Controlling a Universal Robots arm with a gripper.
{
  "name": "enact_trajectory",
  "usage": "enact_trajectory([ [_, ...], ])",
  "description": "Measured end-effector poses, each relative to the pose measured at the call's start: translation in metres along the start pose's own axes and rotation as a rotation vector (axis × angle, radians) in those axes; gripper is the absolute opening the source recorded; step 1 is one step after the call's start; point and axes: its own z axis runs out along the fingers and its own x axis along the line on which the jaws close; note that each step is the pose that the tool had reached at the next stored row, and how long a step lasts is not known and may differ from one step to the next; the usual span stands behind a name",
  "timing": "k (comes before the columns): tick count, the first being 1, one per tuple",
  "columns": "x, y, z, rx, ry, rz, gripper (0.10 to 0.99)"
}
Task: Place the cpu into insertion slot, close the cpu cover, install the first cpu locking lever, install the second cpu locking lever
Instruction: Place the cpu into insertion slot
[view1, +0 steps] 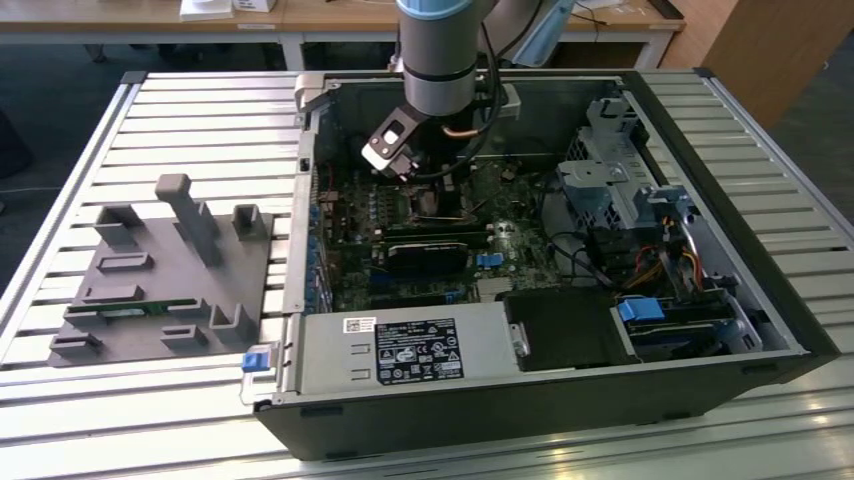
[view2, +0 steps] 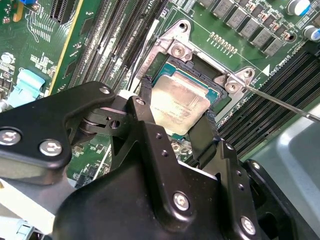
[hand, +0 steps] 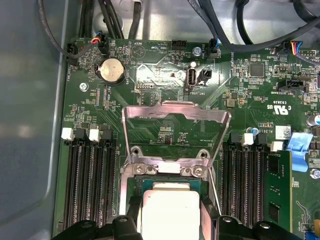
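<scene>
My gripper (view2: 177, 105) reaches down inside the open computer case (view1: 310, 150), over the motherboard. Its two black fingers (view2: 144, 97) stand against opposite edges of the cpu (view2: 181, 100), a silver-topped square chip on a green base. The chip lies level in the insertion slot (view2: 198, 65), inside its black frame. In the first wrist view the cpu (hand: 170, 212) shows between the fingertips, and the cpu cover (hand: 170, 109), a silver frame with a big window, stands swung open beyond the slot. A thin locking lever (view2: 280, 104) juts out sideways from the socket's corner.
Black memory slots (hand: 90, 185) flank the socket, one holding a green module (hand: 277, 192). A coin battery (hand: 111, 69) and cables (hand: 225, 30) lie beyond the cover. A grey fixture (view1: 160, 270) sits at the exterior view's left; power supply (view1: 400, 350) and drive cage (view1: 607, 170) crowd the case.
</scene>
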Motion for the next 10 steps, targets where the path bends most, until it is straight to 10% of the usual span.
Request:
enact_trajectory([
  [10, 0.0000, 0.0001, 0.0003, 0.000, 0.0002, 0.000, 0.612],
])
